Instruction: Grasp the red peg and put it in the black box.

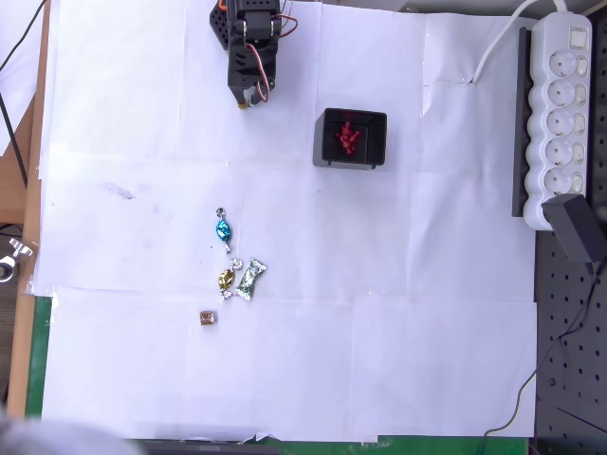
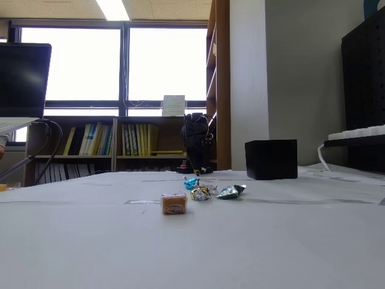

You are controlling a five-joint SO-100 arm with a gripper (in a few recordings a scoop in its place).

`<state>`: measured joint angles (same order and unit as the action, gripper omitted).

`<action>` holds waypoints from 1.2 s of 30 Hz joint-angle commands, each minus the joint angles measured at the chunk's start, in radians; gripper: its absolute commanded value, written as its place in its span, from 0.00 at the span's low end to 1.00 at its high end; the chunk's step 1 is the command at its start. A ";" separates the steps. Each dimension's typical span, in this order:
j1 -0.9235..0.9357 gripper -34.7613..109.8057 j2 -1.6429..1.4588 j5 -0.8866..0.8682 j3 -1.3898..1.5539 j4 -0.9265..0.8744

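White paper lies bare around the black box [image 1: 351, 138] holding red pegs [image 1: 347, 138]; jaws' state unclear.

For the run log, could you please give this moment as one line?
arm: folded at rear | gripper: off the objects, state unclear | red pegs: inside black box | candies: on paper

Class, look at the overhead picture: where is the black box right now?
In the overhead view the black box sits in the upper middle, right of the gripper and left of the white power strip, with red pegs inside.
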<state>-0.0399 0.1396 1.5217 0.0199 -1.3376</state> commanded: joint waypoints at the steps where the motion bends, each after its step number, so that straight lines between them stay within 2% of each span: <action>1: -0.002 0.24 0.089 0.000 -0.081 -0.092; 36: -0.002 0.24 0.089 0.000 -0.081 -0.092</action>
<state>-0.0399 0.1396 1.5217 0.0199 -1.3376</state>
